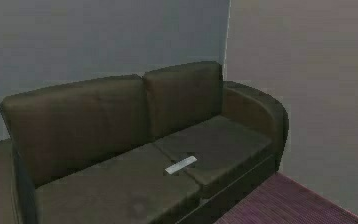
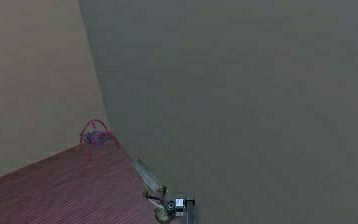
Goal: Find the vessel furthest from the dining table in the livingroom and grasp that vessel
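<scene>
A: Since the step in hand looks like the search, what does the forward view offer?

B: A dark sofa (image 1: 137, 130) against a grey wall (image 1: 87, 40), with a flat white slab (image 1: 181, 165) on the seat, too flat for a vessel. A purple rug (image 1: 312, 200) sits at the lower right. The sofa's near end is cut off by the picture's edge, and the floor behind it is hidden.

A: And the arm side view?

B: The rug (image 2: 67, 190) again, running to a corner of bare walls. At its far tip is a small pinkish wire thing (image 2: 95, 136), too small to name. The gripper (image 2: 152, 182) is low, by the bottom edge. I cannot tell how its fingers stand, nor whether it holds anything.

A: So where is the vessel?

B: I cannot tell. I'd turn the base slowly and find the dining table first. Then I'd weigh each vessel against it, keeping the arm tucked until one is chosen.
</scene>
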Robot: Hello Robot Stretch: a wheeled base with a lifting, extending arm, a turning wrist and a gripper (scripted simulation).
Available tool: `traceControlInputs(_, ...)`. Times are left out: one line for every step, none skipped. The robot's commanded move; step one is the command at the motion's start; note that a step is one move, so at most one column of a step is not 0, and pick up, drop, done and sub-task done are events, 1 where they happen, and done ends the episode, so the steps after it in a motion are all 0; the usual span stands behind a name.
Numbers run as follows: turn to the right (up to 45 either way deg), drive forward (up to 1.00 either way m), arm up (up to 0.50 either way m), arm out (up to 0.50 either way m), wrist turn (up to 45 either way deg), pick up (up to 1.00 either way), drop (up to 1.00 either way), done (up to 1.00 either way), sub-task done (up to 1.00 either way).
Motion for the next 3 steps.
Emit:
traceControlInputs(0.0, 0.00, -0.30, 0.00, 0.0, 0.00, 0.00, 0.00, 0.00)
traceControlInputs(0.0, 0.00, 0.00, 0.00, 0.0, 1.00, 0.00, 0.00, 0.00)
traceControlInputs(0.0, 0.00, 0.10, 0.00, 0.0, 0.00, 0.00, 0.00, 0.00)
